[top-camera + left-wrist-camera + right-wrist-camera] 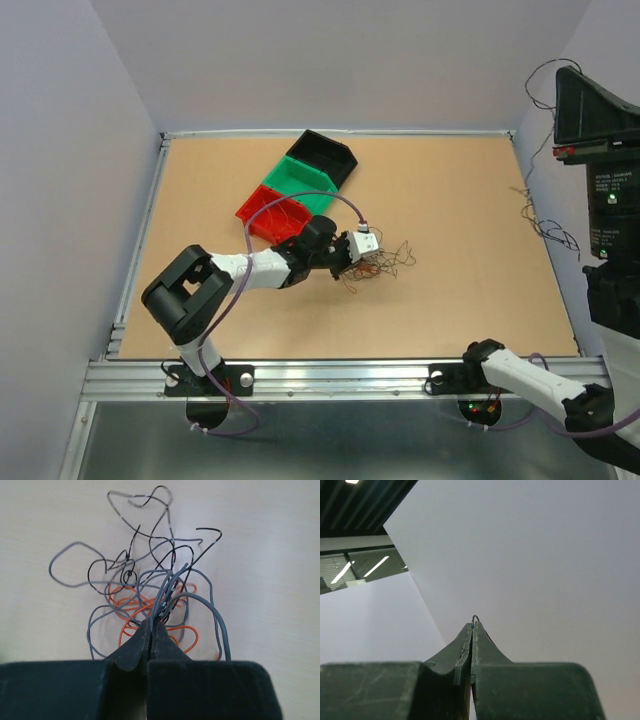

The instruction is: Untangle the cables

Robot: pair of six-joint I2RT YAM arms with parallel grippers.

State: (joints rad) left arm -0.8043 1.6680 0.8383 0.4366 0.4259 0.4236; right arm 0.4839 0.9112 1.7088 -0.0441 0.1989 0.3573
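The left gripper (pixel 151 629) is pinched tight on some strands of the cables (pixel 150 580), which lie just beside the red bin (pixel 268 214), so it should pull slowly and gently, while the right gripper (pixel 473 626), far from that bin, is squeezed closed.

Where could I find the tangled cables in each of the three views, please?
Top external: cables mid-table, lower right of the red bin.
Left wrist: cables at centre, fanning up from the fingertips.
Right wrist: a small loop of dark cable at the fingertips.
Shared landmark: the left hand pinching them.
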